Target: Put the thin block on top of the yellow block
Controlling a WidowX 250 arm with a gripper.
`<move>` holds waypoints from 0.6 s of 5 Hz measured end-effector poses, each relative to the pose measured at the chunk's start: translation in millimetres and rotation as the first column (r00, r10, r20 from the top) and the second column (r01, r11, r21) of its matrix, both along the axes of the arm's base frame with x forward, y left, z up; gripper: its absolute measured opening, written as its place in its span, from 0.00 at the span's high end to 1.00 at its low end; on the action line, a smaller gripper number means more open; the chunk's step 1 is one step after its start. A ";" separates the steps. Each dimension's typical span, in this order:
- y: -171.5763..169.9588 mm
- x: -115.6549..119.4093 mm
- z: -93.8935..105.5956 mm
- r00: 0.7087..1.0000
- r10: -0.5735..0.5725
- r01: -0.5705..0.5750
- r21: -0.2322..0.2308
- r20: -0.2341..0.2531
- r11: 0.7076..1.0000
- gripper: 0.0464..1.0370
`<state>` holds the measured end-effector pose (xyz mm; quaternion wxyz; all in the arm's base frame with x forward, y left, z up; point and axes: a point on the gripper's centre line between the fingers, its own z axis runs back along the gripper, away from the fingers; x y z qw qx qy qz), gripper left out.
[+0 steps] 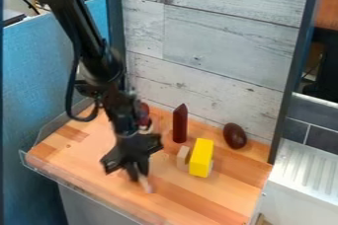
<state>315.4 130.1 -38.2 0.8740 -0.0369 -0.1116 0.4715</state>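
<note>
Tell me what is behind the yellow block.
Behind the yellow block, toward picture left, stands a dark red pointed piece; toward picture right, a brown oval thing. What the block itself covers can't be seen.

Wooden table (pixel 191 202) with a yellow block (pixel 201 158) and others around it.
Just left of the yellow block is a tan block (pixel 183 158); behind and left of it, a dark red pointed block (pixel 180 126) stands upright; behind and right, a brown egg shape (pixel 234 135); farther left and back, a red thing (pixel 143 113), partly hidden.
</note>
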 end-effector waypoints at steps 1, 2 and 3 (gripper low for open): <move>-2.9 7.7 46.9 0.992 -0.106 0.103 0.051 0.067 0.993 0.90; -10.8 6.8 62.1 0.980 -0.187 0.185 0.034 0.062 0.982 0.90; -23.8 19.0 71.8 0.931 -0.361 0.359 0.037 0.055 0.932 0.90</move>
